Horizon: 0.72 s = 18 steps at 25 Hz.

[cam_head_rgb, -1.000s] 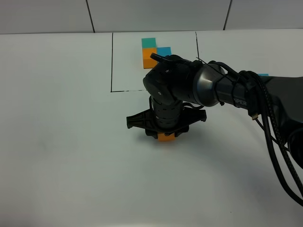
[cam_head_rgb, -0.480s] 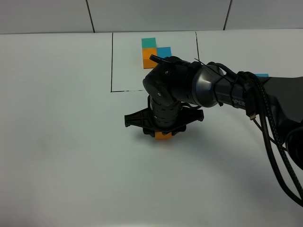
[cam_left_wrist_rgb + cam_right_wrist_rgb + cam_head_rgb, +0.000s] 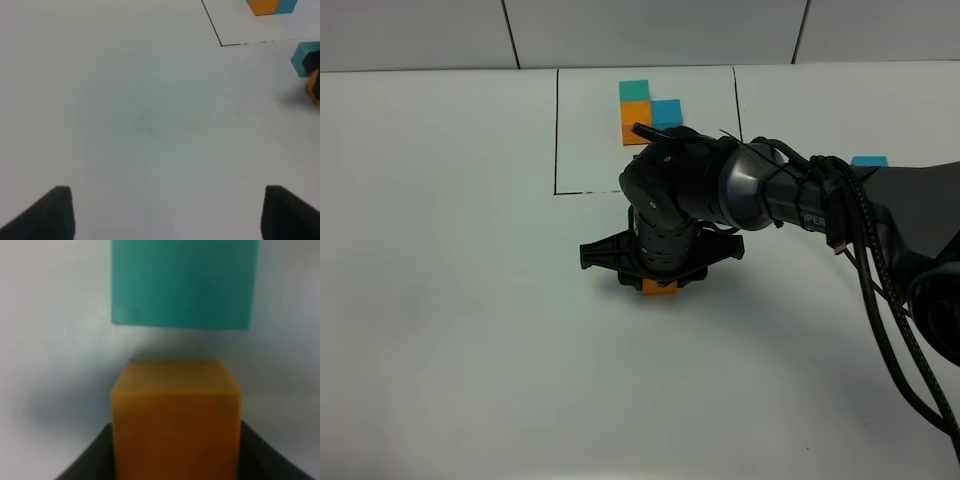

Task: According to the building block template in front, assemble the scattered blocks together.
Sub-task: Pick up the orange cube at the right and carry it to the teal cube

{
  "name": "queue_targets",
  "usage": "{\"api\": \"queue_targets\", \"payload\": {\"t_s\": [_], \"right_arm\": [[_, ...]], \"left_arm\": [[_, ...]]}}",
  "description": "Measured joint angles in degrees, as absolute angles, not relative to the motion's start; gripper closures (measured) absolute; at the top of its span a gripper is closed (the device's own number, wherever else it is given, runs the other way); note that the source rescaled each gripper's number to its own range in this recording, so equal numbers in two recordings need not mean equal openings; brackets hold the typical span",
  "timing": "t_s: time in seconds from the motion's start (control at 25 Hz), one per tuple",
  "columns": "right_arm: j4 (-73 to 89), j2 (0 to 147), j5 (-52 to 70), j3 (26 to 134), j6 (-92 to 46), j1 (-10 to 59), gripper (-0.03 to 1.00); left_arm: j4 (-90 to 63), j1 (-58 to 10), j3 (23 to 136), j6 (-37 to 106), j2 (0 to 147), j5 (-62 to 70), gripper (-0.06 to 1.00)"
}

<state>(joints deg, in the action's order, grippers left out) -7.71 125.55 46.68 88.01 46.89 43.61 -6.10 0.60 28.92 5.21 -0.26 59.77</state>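
1. Sitting between the two fingers of the right gripper (image 3: 658, 282), the orange block (image 3: 658, 289) is clamped on both sides. The right wrist view shows dark finger (image 3: 87, 460) surfaces against its flanks.
2. Compared with a second ago, block and gripper have slid together a short way toward 9 o'clock in the high view. They did so in two small steps, with no visible change of height.
3. The teal-green block (image 3: 184, 282) lies just ahead of the orange one in the right wrist view, squarely in line. A narrow strip of shadowed table separates them. In the high view the gripper body hides it.
4. The left wrist view catches the teal-green block (image 3: 301, 59) at its edge, with a sliver of orange (image 3: 315, 86) next to it.
5. The blue block (image 3: 869, 161) stands well apart, at about 2 o'clock from the orange block. It peeks over the right arm (image 3: 790, 195), and more of it shows than a second ago.
6. The building block template (image 3: 648, 110) lies at 12 o'clock from the orange block, inside its black frame (image 3: 556, 130), and has not moved.
7. The left gripper (image 3: 170, 215) has its jaws spread wide over bare white table (image 3: 450, 300), with nothing between them. It is outside the high view.
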Motion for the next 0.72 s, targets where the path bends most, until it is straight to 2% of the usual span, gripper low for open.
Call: {"api": "queue_targets", "payload": {"t_s": [0.72], "right_arm": [[-9.67, 126.3, 44.18, 88.5, 49.63, 43.61, 0.95]], "left_arm": [[-6.1, 0.6, 28.92, 5.21, -0.26, 59.77, 0.26]]}}
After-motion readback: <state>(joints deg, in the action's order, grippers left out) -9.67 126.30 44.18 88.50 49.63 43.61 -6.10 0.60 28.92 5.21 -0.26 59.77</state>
